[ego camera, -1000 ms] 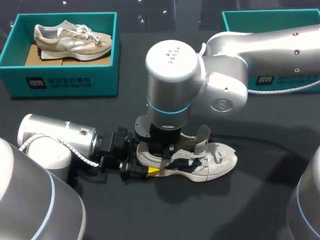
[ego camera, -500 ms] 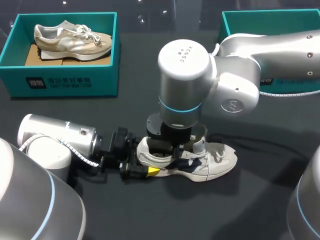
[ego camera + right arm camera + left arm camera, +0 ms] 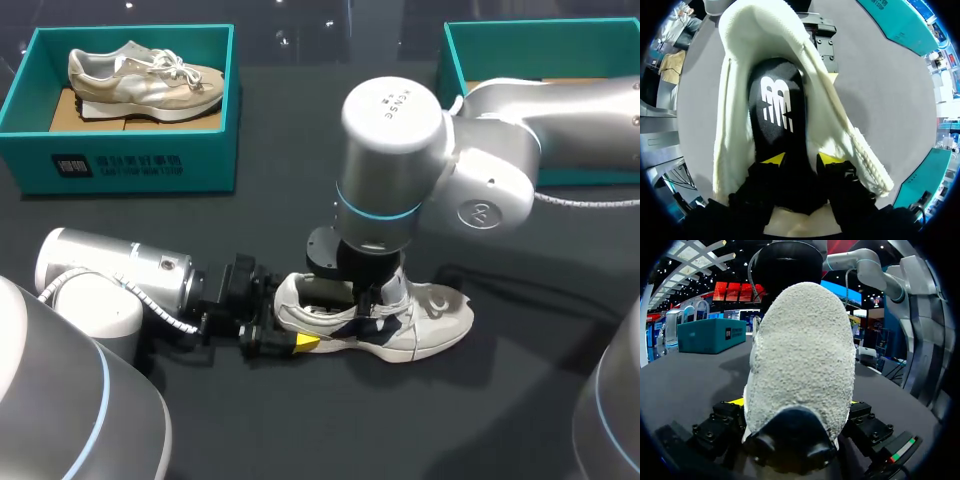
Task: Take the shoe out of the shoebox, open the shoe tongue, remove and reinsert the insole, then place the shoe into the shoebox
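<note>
A white shoe (image 3: 435,322) with navy patches lies on its sole on the dark table, toe to the right. My left gripper (image 3: 290,338) is at its heel. The left wrist view shows the fuzzy heel (image 3: 800,350) filling the space between the two fingers, which touch it on both sides. My right arm (image 3: 390,130) stands straight over the shoe's mouth and reaches down into it in the head view. In the right wrist view my right gripper (image 3: 802,159) is inside the shoe (image 3: 732,110), fingers apart, tips on the black insole (image 3: 775,107) lying flat in it.
A teal shoebox (image 3: 130,165) at the back left holds a beige shoe (image 3: 145,78). A second teal shoebox (image 3: 470,40) stands at the back right behind my right arm. A thin cable (image 3: 590,200) runs along that arm.
My right arm has shifted right along the shoe and sunk lower into it. Its fingers have gone from shut to apart. The left arm and the shoe have kept still.
</note>
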